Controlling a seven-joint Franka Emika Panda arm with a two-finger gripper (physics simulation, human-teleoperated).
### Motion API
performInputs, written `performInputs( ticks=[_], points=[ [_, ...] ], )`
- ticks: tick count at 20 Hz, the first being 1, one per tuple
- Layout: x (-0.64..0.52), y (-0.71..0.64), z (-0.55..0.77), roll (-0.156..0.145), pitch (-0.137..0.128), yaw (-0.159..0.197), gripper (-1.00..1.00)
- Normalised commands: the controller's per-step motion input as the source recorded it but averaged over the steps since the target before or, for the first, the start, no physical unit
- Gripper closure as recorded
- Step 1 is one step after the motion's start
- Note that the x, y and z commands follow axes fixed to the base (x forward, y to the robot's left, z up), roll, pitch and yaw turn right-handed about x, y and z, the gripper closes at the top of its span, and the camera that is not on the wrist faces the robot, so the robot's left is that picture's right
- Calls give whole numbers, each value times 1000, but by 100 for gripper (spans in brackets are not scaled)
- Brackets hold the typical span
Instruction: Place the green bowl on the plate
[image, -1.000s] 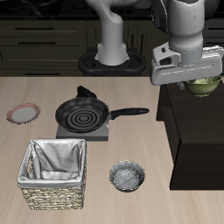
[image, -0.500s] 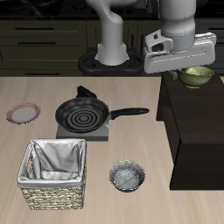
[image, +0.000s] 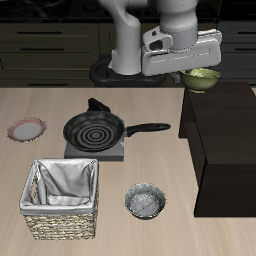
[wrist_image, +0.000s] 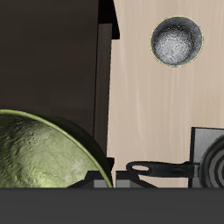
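High above the back of the worktop (image: 150, 190), the green bowl (image: 201, 79) is hanging in the air beneath the hand (image: 190, 62), which is clenching it; the fingertips are showing below the hand's grey body. Only part of the bowl is showing in the wrist view, cut off at the edge. Well apart, the plate (image: 26, 129) is sitting near the worktop's left edge, to the left of the black frying pan (image: 94, 131).
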Motion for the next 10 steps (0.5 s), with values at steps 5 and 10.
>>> performInputs(
  ticks=[5,10],
  points=[
    [-54,-529,32,-40,-15,-14,100],
    [-220,-483,68,-20,-29,-26,100]
  ],
)
